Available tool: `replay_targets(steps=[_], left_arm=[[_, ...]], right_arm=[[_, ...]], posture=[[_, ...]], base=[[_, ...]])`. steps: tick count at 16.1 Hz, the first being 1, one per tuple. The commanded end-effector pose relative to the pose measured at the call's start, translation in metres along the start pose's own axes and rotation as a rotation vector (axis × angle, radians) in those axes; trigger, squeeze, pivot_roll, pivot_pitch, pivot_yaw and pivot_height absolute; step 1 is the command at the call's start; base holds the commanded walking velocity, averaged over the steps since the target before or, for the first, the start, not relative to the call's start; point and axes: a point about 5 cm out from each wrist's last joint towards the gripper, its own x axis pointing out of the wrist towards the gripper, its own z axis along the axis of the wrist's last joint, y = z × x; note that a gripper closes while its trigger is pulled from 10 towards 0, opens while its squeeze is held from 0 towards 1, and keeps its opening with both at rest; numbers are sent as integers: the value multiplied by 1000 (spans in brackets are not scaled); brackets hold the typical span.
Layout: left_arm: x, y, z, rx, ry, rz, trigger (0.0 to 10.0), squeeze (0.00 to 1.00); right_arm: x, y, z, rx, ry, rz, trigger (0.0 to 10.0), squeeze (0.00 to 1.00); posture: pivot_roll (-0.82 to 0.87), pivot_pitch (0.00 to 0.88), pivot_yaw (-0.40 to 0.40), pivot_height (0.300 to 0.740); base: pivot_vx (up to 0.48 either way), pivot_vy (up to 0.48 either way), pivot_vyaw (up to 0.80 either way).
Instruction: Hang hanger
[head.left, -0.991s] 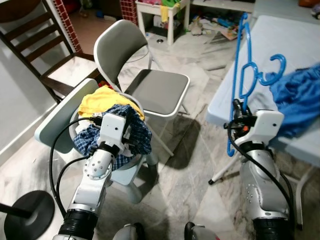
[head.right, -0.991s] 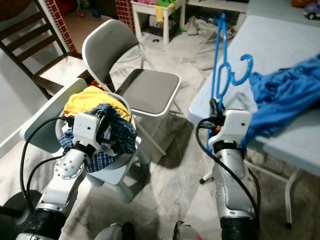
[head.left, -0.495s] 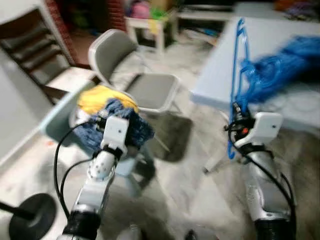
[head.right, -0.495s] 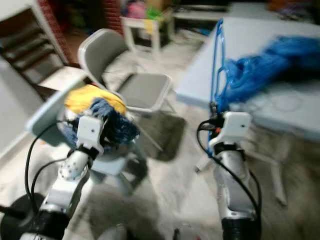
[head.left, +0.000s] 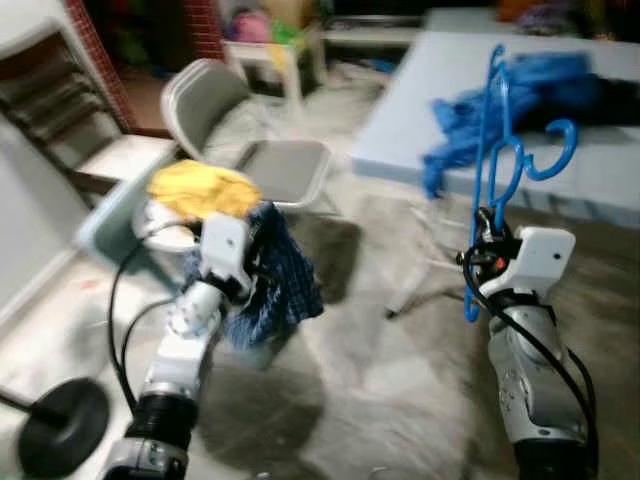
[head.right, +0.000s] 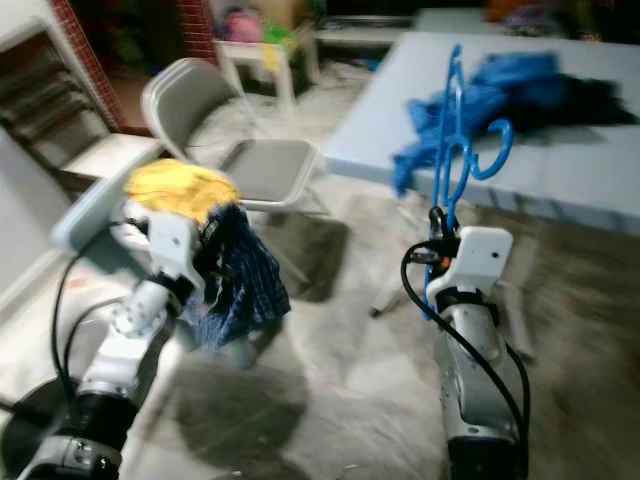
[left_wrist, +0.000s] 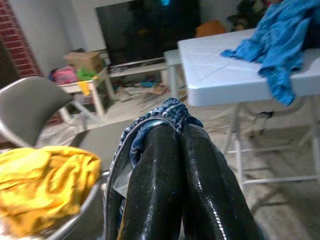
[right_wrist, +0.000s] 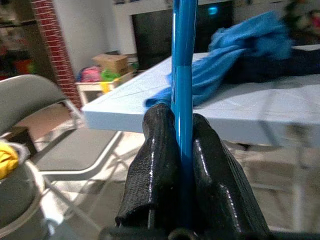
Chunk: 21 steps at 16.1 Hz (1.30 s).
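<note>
Right wrist view has the right tool (right_wrist: 182, 165) pinching a blue hanger (right_wrist: 182, 75) tight between its two black fingers (right_wrist: 155, 165), the plastic running straight up out of the grip. From the head camera the hanger (head.left: 497, 150) stands upright at about 2 o'clock, hook at its right side, in front of the pale worktop (head.left: 420, 110) where a blue garment (head.left: 500, 95) lies in a heap.

Over at 10 o'clock, the left tool (left_wrist: 172, 145) has its fingers pressed together on a blue checked cloth (head.left: 275, 285), which hangs down off the wrist. Just beside it a yellow cloth (head.left: 200, 190) sits on a small light-coloured seat (head.left: 105, 225), and a grey folding chair (head.left: 215, 105) stands near, toward 11 o'clock. Head views are pretty blurry.
</note>
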Motion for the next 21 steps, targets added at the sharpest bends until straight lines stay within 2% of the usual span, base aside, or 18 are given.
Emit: replay_targets(steps=[1,2,7,21], left_arm=[[1,6,2,-8,-6,5,10000,0],[2,6,4,-40,-23,-14,10000,0],[5,4,4,-71,-36,-46,10000,0],[4,3,1,-83,-29,-84,10000,0]], right_arm=[[2,5,4,5,-16,18,10000,0],[1,5,4,4,-13,18,10000,0],[1,4,3,-2,-12,14,10000,0],[-1,7,0,-7,-3,15,10000,0]], posture=[[-239,117,69,740],[-240,117,69,740],[-245,113,70,740],[-242,123,71,740]], base=[[0,0,-800],[0,0,-800],[232,0,-800],[334,0,-800]])
